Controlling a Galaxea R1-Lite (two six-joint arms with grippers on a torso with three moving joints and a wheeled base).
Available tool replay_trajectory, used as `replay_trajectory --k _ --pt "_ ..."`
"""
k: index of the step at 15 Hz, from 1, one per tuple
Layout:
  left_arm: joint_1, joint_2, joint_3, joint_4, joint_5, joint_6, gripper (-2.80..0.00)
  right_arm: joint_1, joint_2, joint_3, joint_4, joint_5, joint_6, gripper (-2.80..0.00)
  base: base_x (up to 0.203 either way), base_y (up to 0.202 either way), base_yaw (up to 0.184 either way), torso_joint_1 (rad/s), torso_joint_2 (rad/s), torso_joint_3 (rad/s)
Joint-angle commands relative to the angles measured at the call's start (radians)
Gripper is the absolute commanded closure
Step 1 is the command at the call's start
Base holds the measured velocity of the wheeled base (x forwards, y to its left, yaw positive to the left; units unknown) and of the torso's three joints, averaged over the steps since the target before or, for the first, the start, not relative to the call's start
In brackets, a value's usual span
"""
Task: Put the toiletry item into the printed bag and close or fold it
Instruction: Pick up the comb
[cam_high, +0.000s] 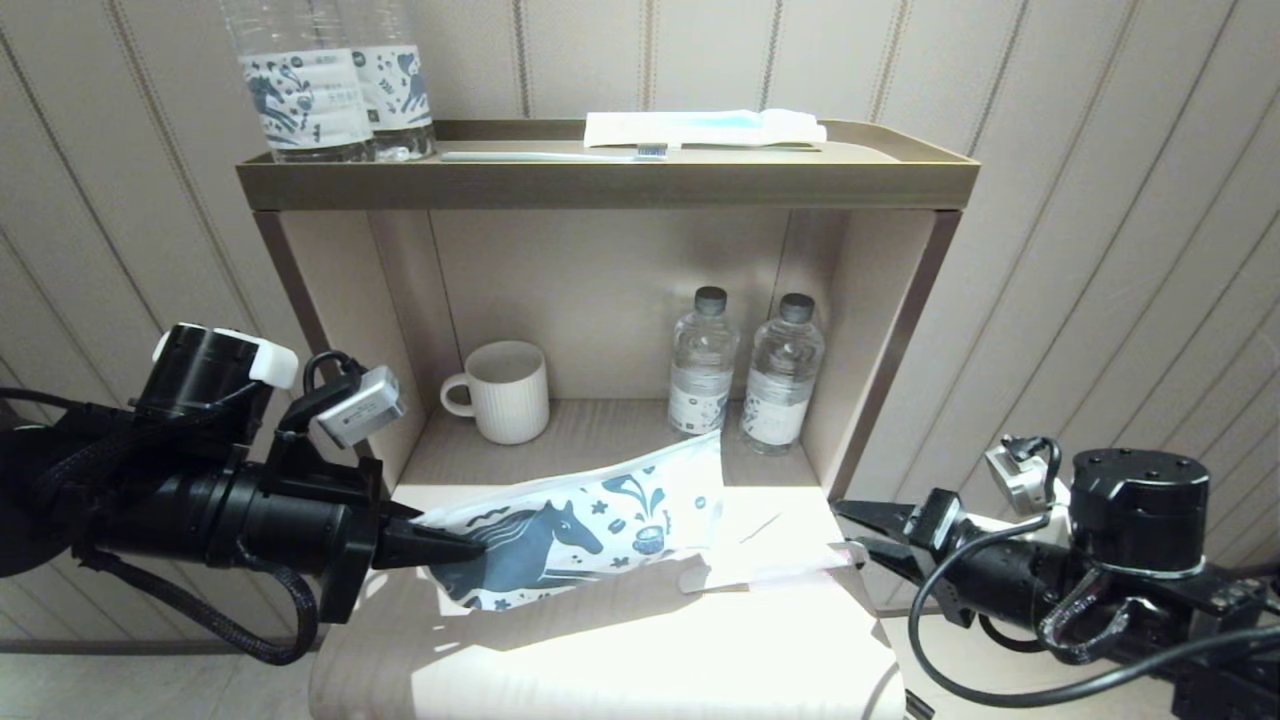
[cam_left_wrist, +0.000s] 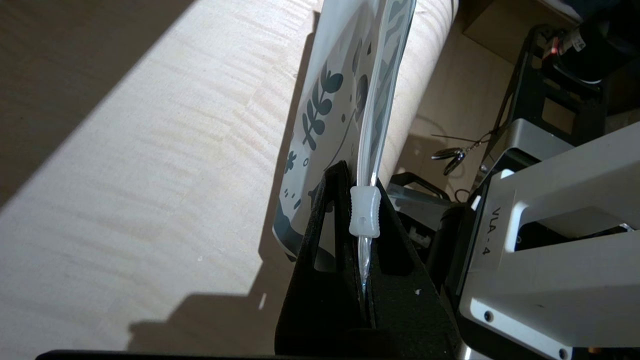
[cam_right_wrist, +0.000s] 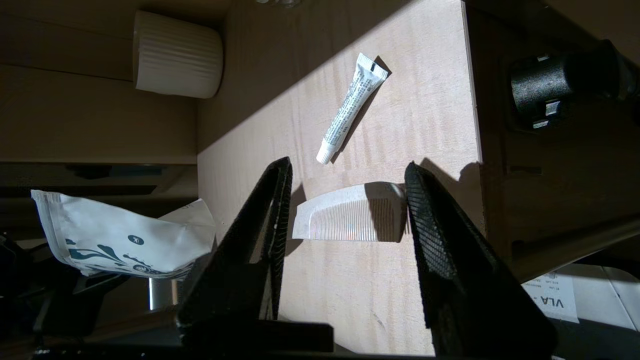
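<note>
Two pincers are at work over the pale wooden surface (cam_high: 620, 650) in front of an open shelf unit (cam_high: 600, 185). The left pincer (cam_high: 440, 545) reaches in from the left and is clamped tight on the edge of the printed bag (cam_high: 580, 535); the left wrist view shows its black fingers (cam_left_wrist: 320, 260) pinching the bag's zip strip, with the translucent slider (cam_left_wrist: 365, 212) sitting just above the grip. The printed bag hangs out from that grip toward the middle of the surface, lifted and sagging, its blue horse facing the head camera.

The right pincer (cam_high: 858, 535) comes in low from the right, its jaws parted on either side of the toiletry item (cam_right_wrist: 350, 217), a flat white comb with a rounded end. The comb lies on the surface between the two fingers; one end is just at the inner face of one finger (cam_right_wrist: 430, 220), while a small gap shows at the other end. Whether the jaws actually press on it I cannot tell. In the head view the comb is washed out by glare, just beyond the bag's free end.

A small white tube (cam_right_wrist: 350, 107) lies on the surface near the comb. In the shelf's lower bay stand a ribbed white mug (cam_high: 505, 390) and two water bottles (cam_high: 745, 370). On the top shelf are two more bottles (cam_high: 335, 85), a toothbrush (cam_high: 555, 155) and a white packet (cam_high: 705, 128).
</note>
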Motion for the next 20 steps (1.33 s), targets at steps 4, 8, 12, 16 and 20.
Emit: replay_trajectory --k 4,8,12,16,20 --pt "0.0 0.001 0.0 0.0 -0.005 0.002 0.0 0.0 0.0 -0.001 -0.008 0.002 0.005 0.0 0.0 0.0 0.0 0.0 0.0 0.0" --pt "-0.002 0.001 0.0 0.0 -0.005 0.002 0.0 0.0 -0.002 -0.001 -0.008 0.002 0.005 0.0 0.0 0.0 0.0 0.0 0.0 0.0" --pt "0.0 0.003 0.0 0.0 -0.005 0.002 0.0 0.033 -0.01 -0.002 0.025 0.004 -0.011 0.0 0.0 0.0 0.0 0.0 0.0 0.0" --pt "-0.002 0.001 0.0 0.0 -0.005 0.002 0.0 0.06 -0.012 -0.083 0.235 0.005 -0.071 0.0 0.0 0.0 0.0 0.0 0.0 0.0" --pt "-0.002 0.003 -0.002 0.0 -0.005 0.002 0.0 0.096 -0.005 -0.127 0.281 0.005 -0.087 0.0 0.0 0.0 0.0 0.0 0.0 0.0"
